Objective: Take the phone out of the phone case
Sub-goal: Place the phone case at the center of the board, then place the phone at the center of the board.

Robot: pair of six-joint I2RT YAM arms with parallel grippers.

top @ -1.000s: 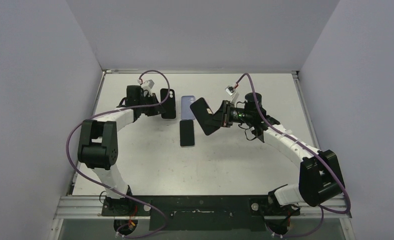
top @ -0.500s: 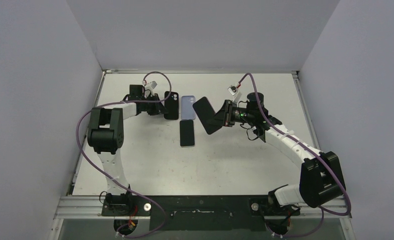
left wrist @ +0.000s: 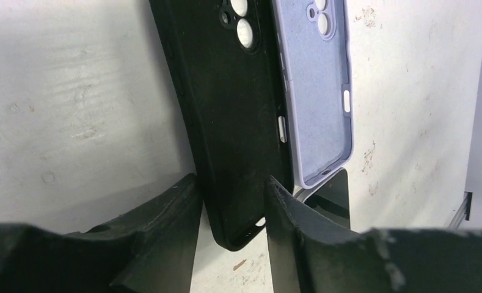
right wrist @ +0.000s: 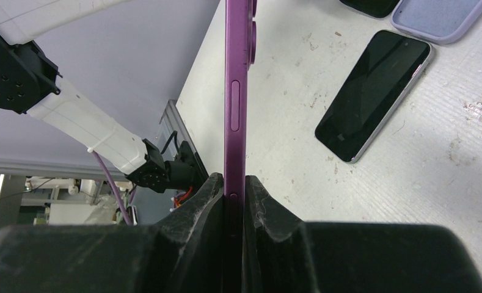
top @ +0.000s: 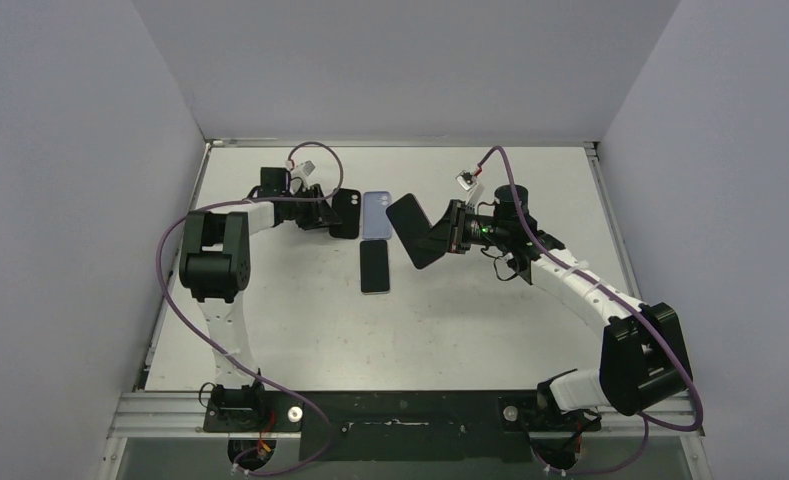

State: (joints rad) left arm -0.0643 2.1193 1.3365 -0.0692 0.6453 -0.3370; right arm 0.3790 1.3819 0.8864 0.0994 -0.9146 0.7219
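Purple phone (right wrist: 235, 91) is clamped edge-on in narrow jaws of right gripper (right wrist: 234, 186), held above table (right wrist: 409, 183), probably to be clear of case. Black case (left wrist: 226, 122) is being released by left gripper (left wrist: 231, 198), at 9 o'clock of lilac case (left wrist: 317, 91), seemingly for laying down.

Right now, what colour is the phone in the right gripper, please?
The phone is purple; right wrist view.
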